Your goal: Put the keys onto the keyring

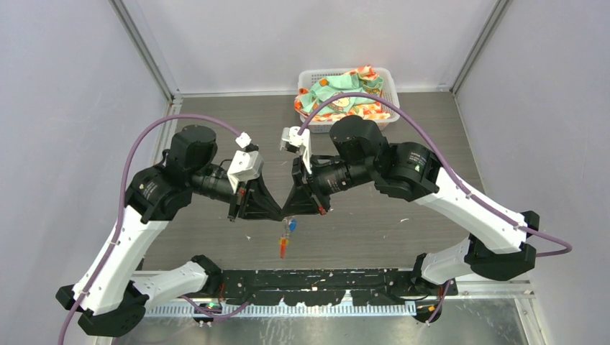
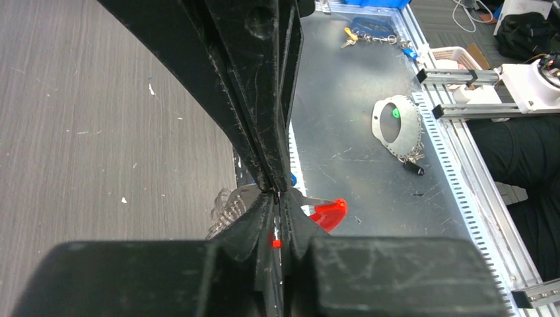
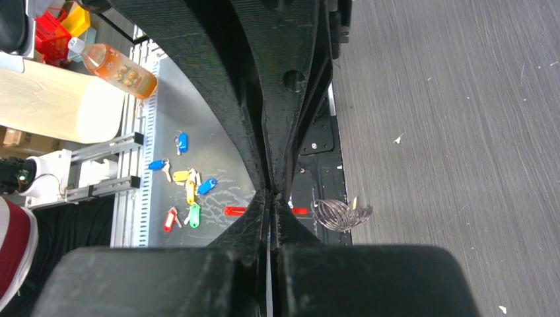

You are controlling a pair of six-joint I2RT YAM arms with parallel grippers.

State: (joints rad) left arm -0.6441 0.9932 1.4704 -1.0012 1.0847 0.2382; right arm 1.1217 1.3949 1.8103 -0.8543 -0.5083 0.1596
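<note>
Closest to me, on the metal ledge (image 3: 168, 112) before the surface (image 1: 403, 237), a scatter of spare tagged keys (image 3: 189, 188) lies loose. Just past it my two hands meet tip to tip, raised above the grey surface. My left hand (image 2: 277, 196) has its fingers drawn almost together, only a thin slit between them, pinching the keyring (image 1: 285, 237) at its ring; my right hand (image 3: 271, 196) is pressed tight on the same thin ring from the other side. The keyring hangs below that meeting point, its chain-like wire bunch (image 3: 340, 214) to one side, its long red tag (image 2: 329, 212) dangling lowest. A blue-tagged key (image 1: 290, 225) sits just under where the hands meet, against the ring; whether it is threaded on I cannot tell. Farthest off, at the back edge, a white basket (image 1: 388, 75) holds crumpled patterned cloth (image 1: 338, 97).
</note>
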